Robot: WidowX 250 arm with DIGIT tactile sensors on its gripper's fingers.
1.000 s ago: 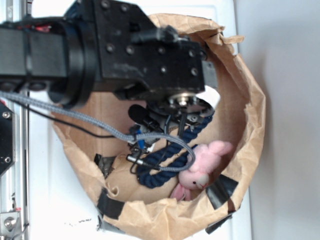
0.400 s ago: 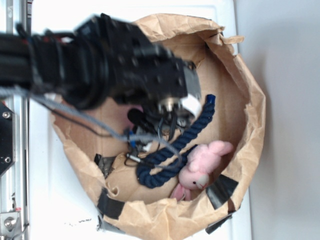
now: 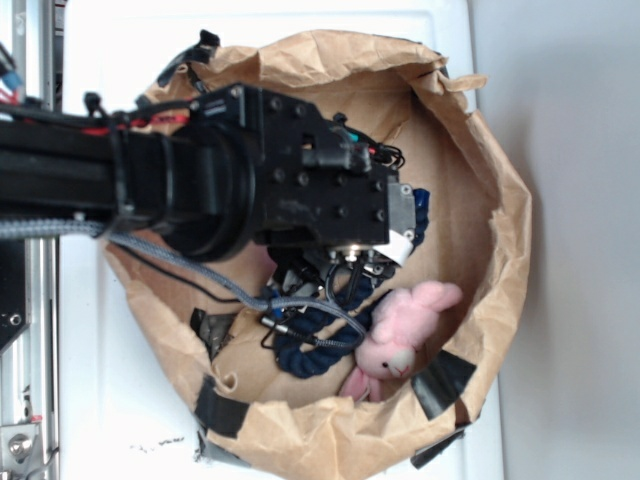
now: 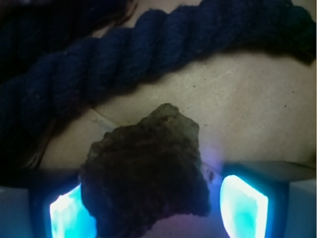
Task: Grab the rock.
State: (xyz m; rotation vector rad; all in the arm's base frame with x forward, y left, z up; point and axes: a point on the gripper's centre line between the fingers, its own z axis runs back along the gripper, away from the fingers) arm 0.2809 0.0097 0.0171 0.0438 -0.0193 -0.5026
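The rock (image 4: 143, 173), a rough dark brown-grey lump, lies on the brown paper floor in the wrist view, between my two glowing blue pads. My gripper (image 4: 158, 210) is open around it. The left pad (image 4: 67, 215) sits against or partly behind the rock's edge, and the right pad (image 4: 242, 206) stands a small gap away. In the exterior view the black arm and wrist (image 3: 300, 195) reach down into the paper bag (image 3: 500, 260) and hide both the rock and the fingers.
A thick dark-blue rope (image 4: 124, 54) lies just beyond the rock and curls under the arm (image 3: 320, 350). A pink plush bunny (image 3: 400, 330) rests at the bag's lower right. Grey cables (image 3: 200, 270) trail from the arm. The crumpled bag walls ring the gripper.
The arm has dropped lower into the bag and now covers more of the rope, whose lower loop has stayed as it was. The bunny has stayed in place.
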